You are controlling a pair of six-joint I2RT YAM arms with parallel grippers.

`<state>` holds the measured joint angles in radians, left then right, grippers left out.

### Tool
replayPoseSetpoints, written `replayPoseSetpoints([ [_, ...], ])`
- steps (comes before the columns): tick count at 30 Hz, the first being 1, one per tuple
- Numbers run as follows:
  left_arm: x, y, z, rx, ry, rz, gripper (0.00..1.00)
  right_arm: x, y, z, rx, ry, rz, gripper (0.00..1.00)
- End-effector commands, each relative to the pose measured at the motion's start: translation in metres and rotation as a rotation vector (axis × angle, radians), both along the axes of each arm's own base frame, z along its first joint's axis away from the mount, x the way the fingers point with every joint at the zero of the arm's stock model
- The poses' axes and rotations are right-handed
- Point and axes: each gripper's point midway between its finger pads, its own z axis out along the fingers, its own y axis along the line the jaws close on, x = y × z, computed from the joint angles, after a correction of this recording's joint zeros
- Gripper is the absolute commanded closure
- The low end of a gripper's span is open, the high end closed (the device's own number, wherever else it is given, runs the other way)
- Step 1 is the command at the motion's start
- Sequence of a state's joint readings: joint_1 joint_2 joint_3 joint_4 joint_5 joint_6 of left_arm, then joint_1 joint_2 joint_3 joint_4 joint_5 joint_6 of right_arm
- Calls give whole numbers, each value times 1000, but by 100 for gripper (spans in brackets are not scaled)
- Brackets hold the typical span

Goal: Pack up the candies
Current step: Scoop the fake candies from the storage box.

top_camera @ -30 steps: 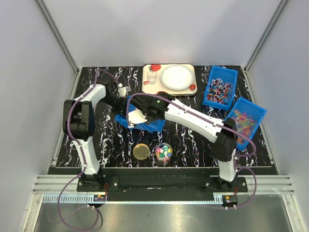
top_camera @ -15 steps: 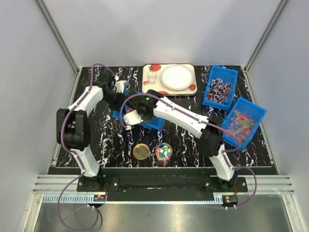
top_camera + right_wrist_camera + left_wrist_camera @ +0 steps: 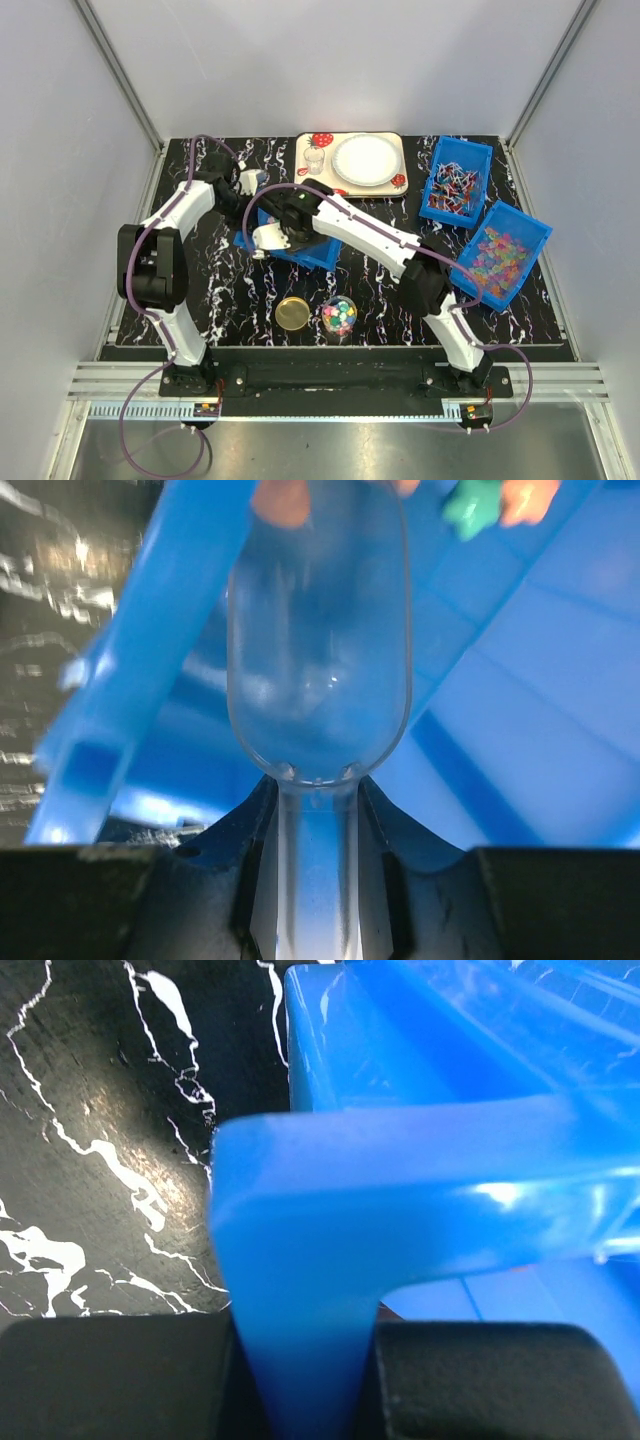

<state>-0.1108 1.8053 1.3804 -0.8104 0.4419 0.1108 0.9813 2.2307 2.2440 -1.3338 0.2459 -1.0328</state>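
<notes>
1. Our left gripper is pinched tight on the blue bin rim. We should hold it steady.
2. Our right gripper squeezes a clear scoop inside the bin.
3. The candies sit just past its tip, so we should slide under them slowly.
4. More candies sit in the jar.
5. We see no words to read.

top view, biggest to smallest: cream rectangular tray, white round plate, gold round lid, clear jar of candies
cream rectangular tray
white round plate
gold round lid and clear jar of candies: alike, unranked
</notes>
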Motion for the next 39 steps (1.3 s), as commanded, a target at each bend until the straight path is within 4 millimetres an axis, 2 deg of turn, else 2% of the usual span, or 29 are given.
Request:
replayPoseSetpoints([
  [1,11,-15,43,-98,-119,0,100,-16,9,-12,26,110,-34,100],
  [10,10,-16,42,-108,-116,-5,100,-13,47,-35,181,147,-105,100],
  [15,9,-17,42,-113,-115,-5,100,-13,68,-35,317,156,-149,100],
  [16,9,-17,43,-114,-116,-6,100,-14,66,-41,316,159,-161,100],
  [18,9,-17,44,-115,-119,-6,100,-16,76,-37,383,169,-168,100],
  [19,8,-17,43,-116,-117,-7,100,-19,74,-45,377,180,-176,100],
  [21,8,-17,44,-112,-122,-6,100,-18,79,-38,427,165,-180,100],
  [22,8,-17,43,-112,-121,-8,100,-20,75,-43,420,169,-185,100],
  [23,8,-16,44,-110,-122,-6,100,-17,77,-33,457,150,-185,100],
  [25,8,-16,42,-110,-120,-6,100,-19,73,-34,471,150,-205,100],
  [26,9,-17,43,-112,-121,-5,100,-15,75,-20,519,131,-207,100],
  [28,9,-17,43,-115,-121,-6,100,-20,70,-11,559,138,-224,100],
  [29,9,-17,43,-115,-118,-5,100,-16,74,-5,606,125,-233,100],
  [31,9,-17,42,-113,-118,-5,100,-18,67,0,643,124,-244,100],
  [39,8,-16,43,-109,-122,-5,100,-12,66,18,815,125,-291,100],
])
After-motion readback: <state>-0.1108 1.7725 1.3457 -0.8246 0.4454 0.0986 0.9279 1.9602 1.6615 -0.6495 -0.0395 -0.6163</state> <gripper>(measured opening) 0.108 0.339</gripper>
